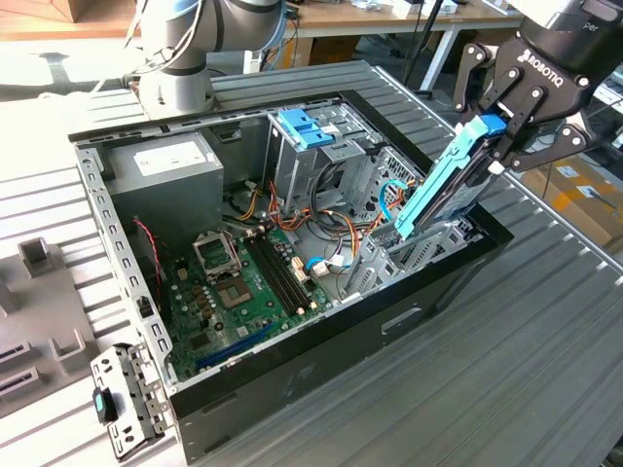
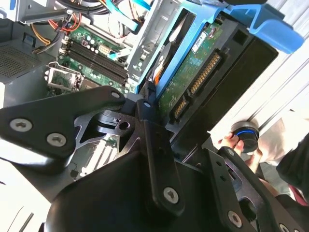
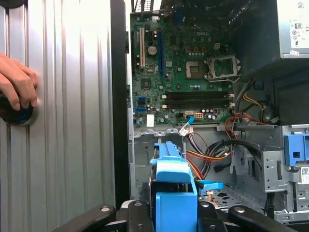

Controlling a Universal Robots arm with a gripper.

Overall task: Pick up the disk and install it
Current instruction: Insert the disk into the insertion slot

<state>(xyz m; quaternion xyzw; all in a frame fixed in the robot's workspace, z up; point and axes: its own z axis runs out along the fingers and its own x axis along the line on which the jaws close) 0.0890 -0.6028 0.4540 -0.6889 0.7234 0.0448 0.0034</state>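
The disk (image 1: 465, 195) sits in a bright blue plastic carrier (image 1: 438, 180) and hangs steeply tilted over the drive bay at the end of the open computer case (image 1: 321, 360) on the exterior view's right. Its lower end dips between the bay's metal walls. My gripper (image 1: 494, 146) is shut on the carrier's upper end. In the second wrist view the disk's green circuit board and connector (image 2: 193, 72) face the camera beside a black finger (image 2: 149, 121). In the first wrist view the blue carrier (image 3: 174, 193) stands edge-on between the gripper's fingers.
Inside the case lie the green motherboard (image 1: 238, 292), a grey power supply (image 1: 165, 165), a blue-latched drive cage (image 1: 311, 131) and loose coloured cables (image 1: 321, 219). A person's hand (image 3: 17, 82) rests on a black knob on the ribbed table (image 3: 72, 145) beside the case.
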